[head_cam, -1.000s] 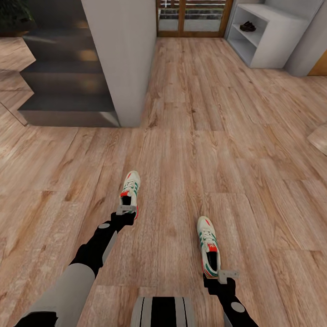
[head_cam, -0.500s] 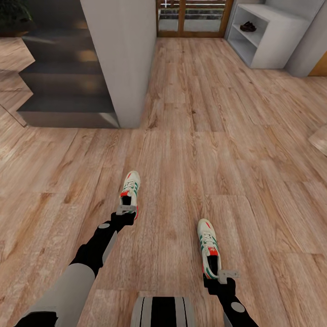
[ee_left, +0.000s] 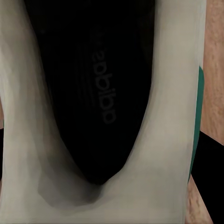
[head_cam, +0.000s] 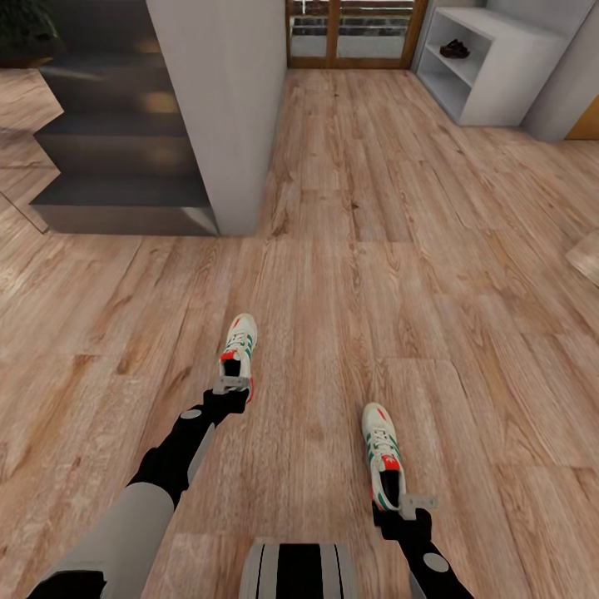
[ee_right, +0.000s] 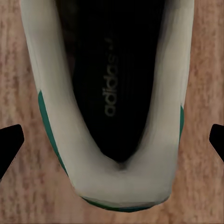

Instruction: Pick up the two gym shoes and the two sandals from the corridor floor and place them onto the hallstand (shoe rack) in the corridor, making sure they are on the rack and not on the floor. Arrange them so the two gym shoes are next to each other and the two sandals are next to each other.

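Gym shoes, two in all, lie well apart on the corridor floor [head_cam: 466, 274], toes pointing to the far glass door: left shoe [head_cam: 239, 349], right shoe [head_cam: 383, 456]. Each heel has an end effector over it. The right end effector [ee_right: 112, 140] is spread, fingertips [ee_right: 9, 142] either side of the heel, so it should sink squarely before closing. The left end effector [head_cam: 230, 388] hugs its heel; whether it grips, I cannot tell. One dark pair, probably the sandals [head_cam: 454, 48], rests on the hallstand's shelf.
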Tool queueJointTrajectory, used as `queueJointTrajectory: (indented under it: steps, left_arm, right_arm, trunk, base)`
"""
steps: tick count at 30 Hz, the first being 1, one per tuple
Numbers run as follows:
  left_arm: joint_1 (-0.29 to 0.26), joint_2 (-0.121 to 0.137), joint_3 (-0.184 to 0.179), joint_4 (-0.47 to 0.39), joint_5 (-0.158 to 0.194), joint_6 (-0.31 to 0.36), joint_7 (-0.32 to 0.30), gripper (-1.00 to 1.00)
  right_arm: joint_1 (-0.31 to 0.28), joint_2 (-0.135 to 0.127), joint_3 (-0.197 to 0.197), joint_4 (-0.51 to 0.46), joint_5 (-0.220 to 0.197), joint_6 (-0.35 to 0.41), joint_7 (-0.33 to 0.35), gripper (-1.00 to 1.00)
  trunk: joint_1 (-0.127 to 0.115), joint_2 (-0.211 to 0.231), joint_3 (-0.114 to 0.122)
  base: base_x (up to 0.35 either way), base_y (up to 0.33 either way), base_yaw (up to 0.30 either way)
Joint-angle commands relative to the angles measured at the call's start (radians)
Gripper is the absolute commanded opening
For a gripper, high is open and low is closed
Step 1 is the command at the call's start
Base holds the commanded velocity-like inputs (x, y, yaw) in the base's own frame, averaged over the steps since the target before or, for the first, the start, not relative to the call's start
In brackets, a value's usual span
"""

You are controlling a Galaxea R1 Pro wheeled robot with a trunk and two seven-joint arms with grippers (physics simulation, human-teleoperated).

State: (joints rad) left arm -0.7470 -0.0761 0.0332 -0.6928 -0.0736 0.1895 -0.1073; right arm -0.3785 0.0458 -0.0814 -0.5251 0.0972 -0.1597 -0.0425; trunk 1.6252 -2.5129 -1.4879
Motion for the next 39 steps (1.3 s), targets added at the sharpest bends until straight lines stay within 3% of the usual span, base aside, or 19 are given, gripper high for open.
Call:
queueJointTrajectory:
  steps: [1,5,6,28,39]
  left_arm:
    - [0.000,-0.001,0.004,-0.001,-0.008,0.005,-0.006,-1.00]
    - [0.000,-0.001,0.004,-0.002,-0.008,0.005,-0.006,-1.00]
    - [0.000,-0.001,0.004,-0.003,-0.008,0.005,-0.006,-1.00]
    - [0.001,0.000,0.005,-0.007,-0.009,0.005,-0.005,-1.00]
    - [0.034,0.007,0.008,-0.008,-0.009,0.005,-0.006,-1.00]
  right_arm:
    - [0.000,0.001,-0.006,0.001,0.010,-0.003,0.000,1.00]
    - [0.000,0.000,-0.006,0.001,0.010,-0.003,0.000,1.00]
    - [0.000,0.000,-0.006,0.000,0.010,-0.003,0.000,-1.00]
    - [0.000,-0.001,-0.006,0.000,0.010,-0.003,0.000,-1.00]
    - [0.000,-0.001,-0.006,0.000,0.010,-0.003,0.001,-1.00]
  trunk:
    - [0.000,0.000,-0.001]
    - [0.000,0.000,-0.001]
    - [0.000,0.000,-0.001]
    - [0.000,0.000,-0.001]
    - [-0.005,0.002,0.042]
  base:
    - [0.120,0.000,0.000]
    - [0.066,0.000,0.000]
    - [0.018,0.000,0.000]
    - [0.001,0.000,0.000]
    - [0.000,0.000,0.000]
